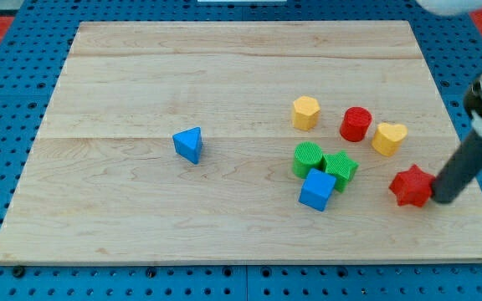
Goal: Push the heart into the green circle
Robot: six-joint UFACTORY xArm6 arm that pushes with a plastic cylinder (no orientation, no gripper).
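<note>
The yellow heart point(389, 138) lies on the wooden table point(141, 209) toward the view's right, just beside the red cylinder point(356, 124), which sits to its left with a small gap between them. The green circle point(308, 159) is lower and further to the view's left, so the heart and the circle are near each other but apart. The green circle touches a green star point(340, 167) on its right side, and a blue cube point(317, 190) sits just below the two, touching or nearly touching both. A yellow hexagon block point(305, 112) stands above the green circle, to the left of the red cylinder. A blue triangle block point(189, 145) lies well apart from the rest, near the middle of the table. My tip point(438, 199) is down at the table's right side, at the right edge of a red star point(412, 186), touching it or very nearly so; it is below and to the right of the heart, not in contact with it. The arm ends in a plain dark rod, so there are no fingers to be open or closed.
</note>
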